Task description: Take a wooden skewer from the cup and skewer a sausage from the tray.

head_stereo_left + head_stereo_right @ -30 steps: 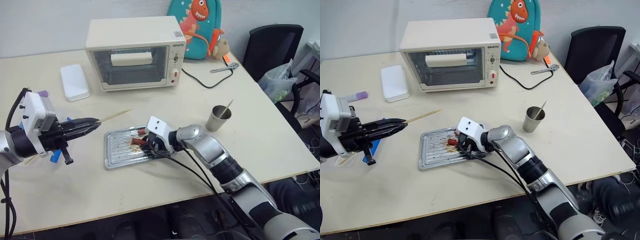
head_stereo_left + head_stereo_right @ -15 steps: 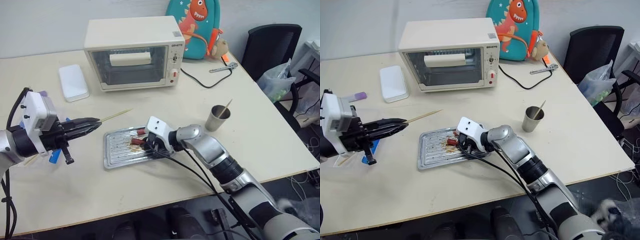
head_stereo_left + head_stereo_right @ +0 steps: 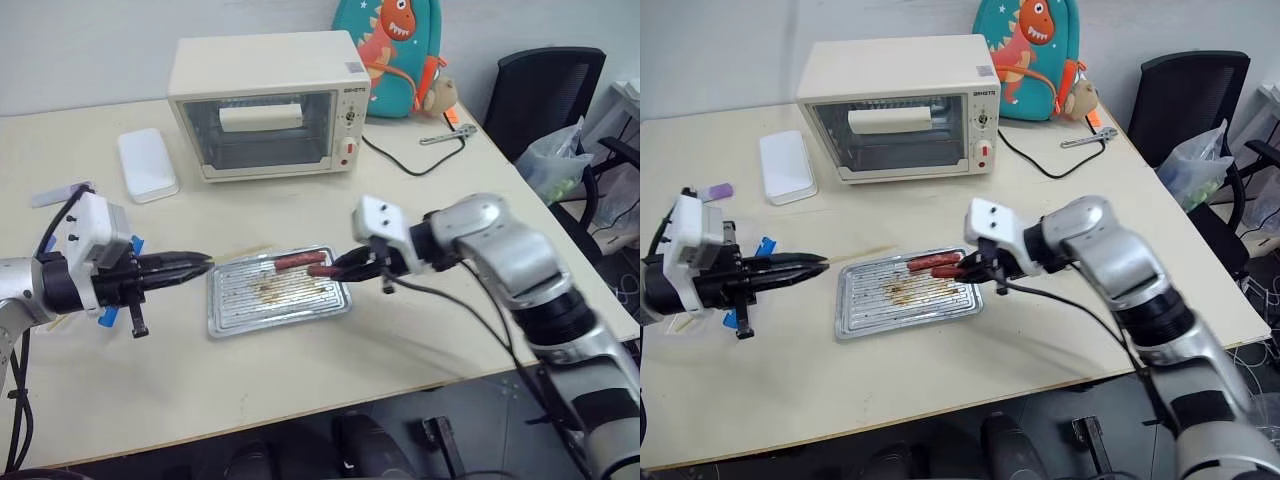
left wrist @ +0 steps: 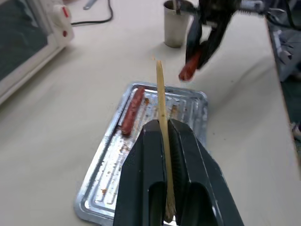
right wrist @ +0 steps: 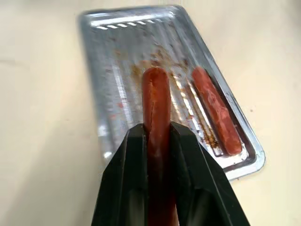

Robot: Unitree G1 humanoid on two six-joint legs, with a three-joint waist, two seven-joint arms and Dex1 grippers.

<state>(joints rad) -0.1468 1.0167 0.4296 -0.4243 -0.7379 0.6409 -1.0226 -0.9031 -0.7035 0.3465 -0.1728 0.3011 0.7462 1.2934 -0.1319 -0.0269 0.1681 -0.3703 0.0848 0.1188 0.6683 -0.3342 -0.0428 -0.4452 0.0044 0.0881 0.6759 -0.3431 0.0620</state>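
A pale counter (image 3: pixel 420 330) carried a toaster oven (image 3: pixel 268 105) at the back and the silver tray (image 3: pixel 232 312) near the front edge, with the cup (image 4: pixel 177 23) standing well apart on the robot's right. The left gripper (image 3: pixel 200 266) had its fingers clenched on the wooden skewer (image 4: pixel 161 99), which lay about level with its tip aimed toward the tray. The right gripper (image 3: pixel 340 270) had its fingers grasping a sausage (image 5: pixel 157 106), held above the tray's right end and clear of it, while a second sausage (image 3: pixel 298 261) lay in the tray along its far edge. The step in hand looked to be the skewering itself: stick and sausage were both lifted and facing each other. The next move would call for lining the tip up with the sausage's end and pushing along its length without bending the thin stick
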